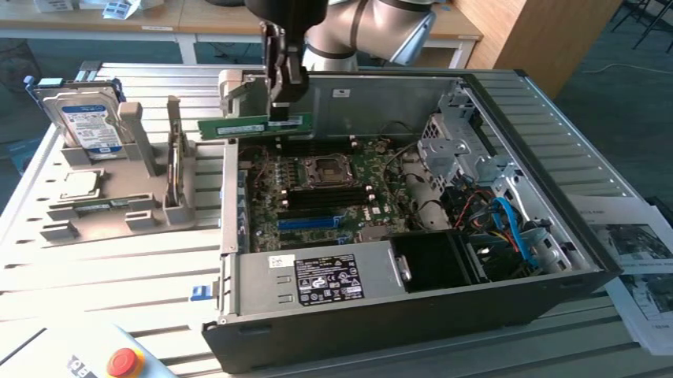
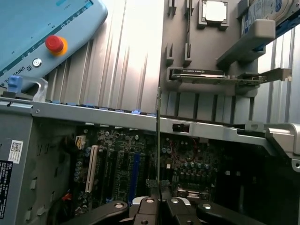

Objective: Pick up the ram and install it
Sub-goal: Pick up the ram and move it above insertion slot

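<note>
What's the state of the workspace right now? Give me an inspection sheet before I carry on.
Surface: slatted metal table with an open computer case lying on it.
Job's things: ram held level above the motherboard, not in a slot.
Clutter: grey holder carrying a hard drive and a processor chip; control pendant; papers.
Grippers: gripper shut on the ram.
Cables: blue cable inside the case, apart from the ram.
Surroundings: wooden desks behind the table.
</note>
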Controlling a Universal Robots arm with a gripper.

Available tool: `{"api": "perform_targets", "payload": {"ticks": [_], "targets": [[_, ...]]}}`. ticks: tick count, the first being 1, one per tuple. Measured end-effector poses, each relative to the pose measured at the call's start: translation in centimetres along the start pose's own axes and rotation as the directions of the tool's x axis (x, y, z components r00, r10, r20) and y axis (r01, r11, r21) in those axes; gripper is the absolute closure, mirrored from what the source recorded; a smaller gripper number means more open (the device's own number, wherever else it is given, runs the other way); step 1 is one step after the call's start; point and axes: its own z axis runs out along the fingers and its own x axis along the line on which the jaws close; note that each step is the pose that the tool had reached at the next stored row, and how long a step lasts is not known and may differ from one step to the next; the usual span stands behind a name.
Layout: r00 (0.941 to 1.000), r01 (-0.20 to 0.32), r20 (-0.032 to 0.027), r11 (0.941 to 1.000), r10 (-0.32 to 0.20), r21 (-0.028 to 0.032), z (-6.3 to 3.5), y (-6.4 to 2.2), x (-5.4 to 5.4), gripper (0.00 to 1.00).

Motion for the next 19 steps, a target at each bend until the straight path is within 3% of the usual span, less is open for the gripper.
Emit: {"api": "perform_targets", "payload": {"ticks": [19], "targets": [[0.9999, 0.011, -0.0009, 0.9999, -0.011, -0.0002, -0.45, -5.69, 0.8, 0.88]]}}
